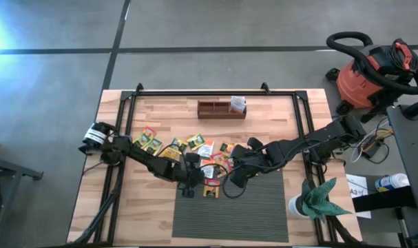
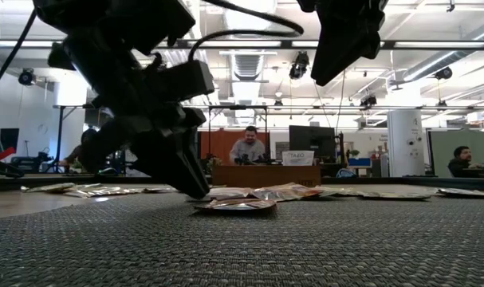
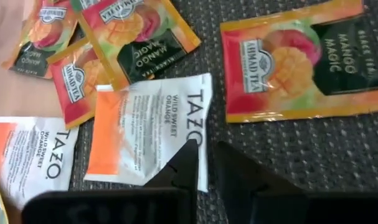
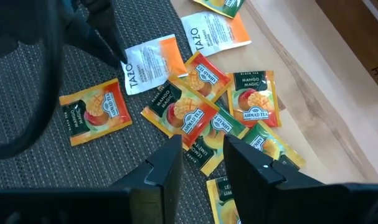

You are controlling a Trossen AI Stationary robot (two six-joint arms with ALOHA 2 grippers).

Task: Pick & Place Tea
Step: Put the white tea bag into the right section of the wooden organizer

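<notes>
Several tea sachets (image 1: 195, 148) lie flat in a scattered band across the wooden table and the far edge of the grey mat (image 1: 229, 213). Most are red-orange mango ones and yellow-green lemon ones, and some are white and orange. My left gripper (image 3: 204, 152) is low over the mat, open by a narrow gap, at the edge of a white-orange Tazo sachet (image 3: 151, 130). A mango sachet (image 3: 301, 62) lies on the mat just beyond it. My right gripper (image 4: 201, 149) is open and hangs above a cluster of mango and lemon sachets (image 4: 195, 112), touching nothing. In the low view it is raised (image 2: 345, 40). My left gripper comes down slanting from above. One fingertip (image 3: 190, 152) stands on the Tazo sachet's edge on the mat side (image 3: 204, 124), and the other fingertip is over the bare mat beside it. The sachet lies flat, wholly on the mat. Whether the finger presses it, I cannot tell.
The brown wooden tray (image 1: 221, 109) stands at the table's far edge with one white sachet in its right compartment. A white cup with a green plant (image 1: 312, 200) stands at the near right. A black frame rims the table. A red vacuum sits on the floor to the right.
</notes>
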